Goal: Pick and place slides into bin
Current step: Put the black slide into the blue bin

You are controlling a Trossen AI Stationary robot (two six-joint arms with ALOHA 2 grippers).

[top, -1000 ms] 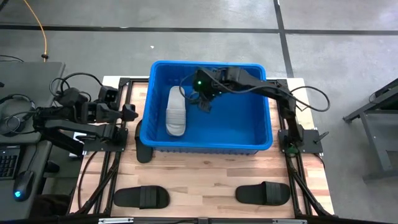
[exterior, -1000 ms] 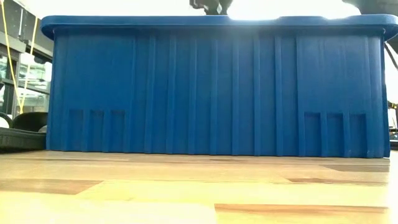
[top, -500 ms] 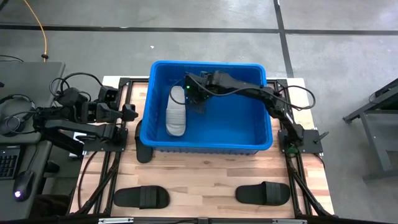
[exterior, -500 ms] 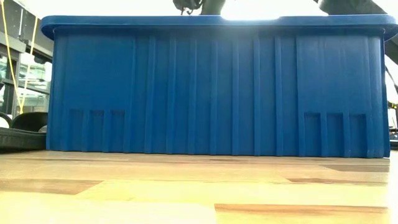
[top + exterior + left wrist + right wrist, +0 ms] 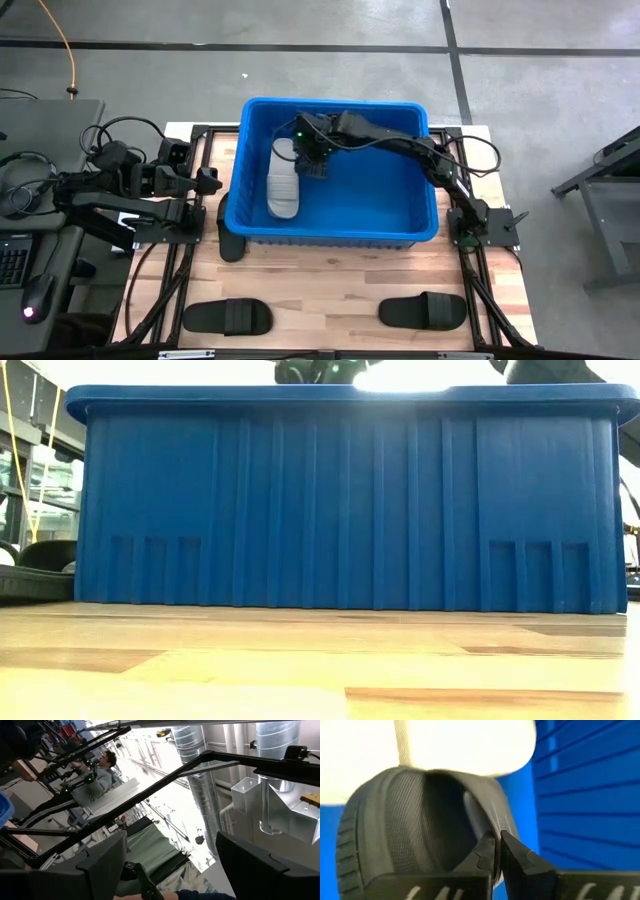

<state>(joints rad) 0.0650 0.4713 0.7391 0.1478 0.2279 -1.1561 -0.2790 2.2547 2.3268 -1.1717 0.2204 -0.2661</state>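
**Table** (image 5: 330, 290): two black slides lie on the near edge, well apart, the left one (image 5: 228, 317) and the right one (image 5: 423, 311). Both are outside the bin, so the task is not complete.

**Bin** (image 5: 340, 238): it stands mid-table. In the low view its wall (image 5: 350, 510) hides everything inside. A grey slide (image 5: 283, 185) lies on the floor by the left wall.

**Right arm:** it reaches over the right rim. The right gripper (image 5: 312, 165) is inside the bin, just beside the grey slide.

**Left arm:** it waits off the table's left side. The left gripper (image 5: 208, 183) has its fingers wide apart and holds nothing.

**Tool state, right:** in the wrist view the fingers (image 5: 520, 855) stand nearly together, pinching the strap edge of a dark slide (image 5: 395, 820).

**Hazards**
- Thin grip: only the strap edge is held. The strap is flexible, so it may slip out, or the slide may swing.
- Stacking: if released here, the dark slide may land on or lean against the grey slide. That would use up room needed for the remaining slides.
- Snagging: if the fingers open too little before lifting, the strap may catch and the slide may be pulled up again.
- Rim contact: a low exit path may strike the right rim and shift the bin.
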